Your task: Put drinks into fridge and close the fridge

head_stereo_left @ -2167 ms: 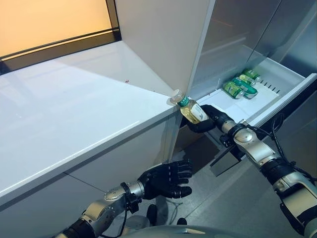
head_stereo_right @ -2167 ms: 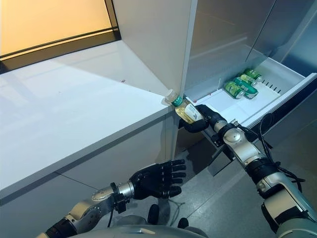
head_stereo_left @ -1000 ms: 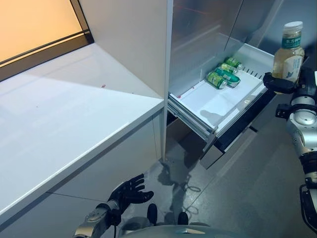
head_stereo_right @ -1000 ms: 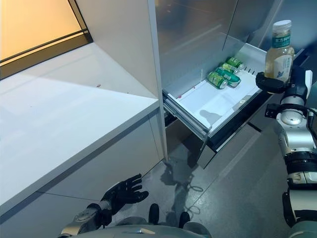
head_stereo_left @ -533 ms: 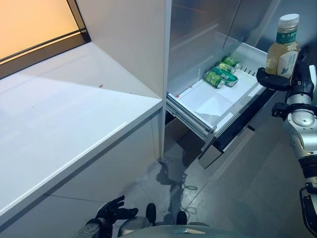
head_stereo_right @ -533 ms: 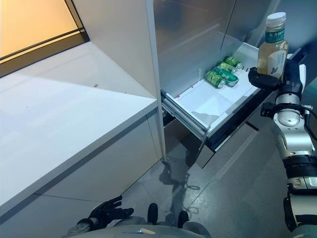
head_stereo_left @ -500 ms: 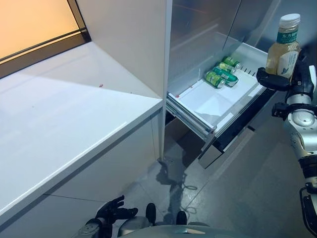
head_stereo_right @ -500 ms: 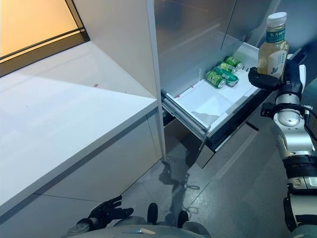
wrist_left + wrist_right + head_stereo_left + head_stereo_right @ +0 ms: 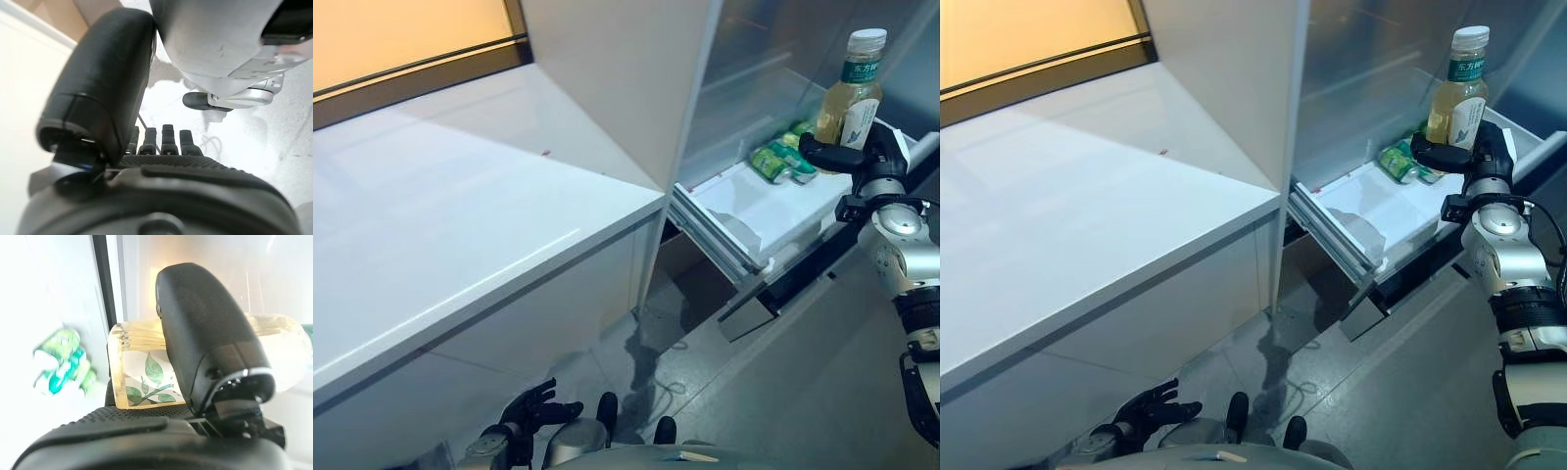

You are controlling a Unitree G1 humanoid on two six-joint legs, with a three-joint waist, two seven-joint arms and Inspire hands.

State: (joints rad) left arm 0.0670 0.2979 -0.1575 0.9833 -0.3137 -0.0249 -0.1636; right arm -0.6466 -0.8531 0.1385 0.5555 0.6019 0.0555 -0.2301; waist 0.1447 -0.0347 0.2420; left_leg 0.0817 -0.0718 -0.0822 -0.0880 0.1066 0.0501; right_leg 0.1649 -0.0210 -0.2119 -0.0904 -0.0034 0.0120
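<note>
A drink bottle (image 9: 1457, 98) with pale yellow liquid, a green leaf label and a white cap stands upright in my right hand (image 9: 1461, 153), whose fingers and thumb are curled round its lower half. It hangs over the far end of the open white fridge drawer (image 9: 759, 211), to the right of several green cans (image 9: 773, 162) lying there. The right wrist view shows the bottle (image 9: 142, 377) under my thumb (image 9: 205, 342), with the cans (image 9: 61, 362) beyond. My left hand (image 9: 527, 416) hangs low by the floor, fingers (image 9: 161, 142) straight and holding nothing.
A long white counter (image 9: 460, 215) fills the left. A tall white cabinet side (image 9: 617, 78) stands between it and the steel fridge front (image 9: 764, 49). Grey floor (image 9: 803, 392) lies below the drawer.
The camera has swung, shifting the scene to the right. My right hand has carried the bottle from the drawer's outer edge inward, towards the cans. The left hand has moved down low.
</note>
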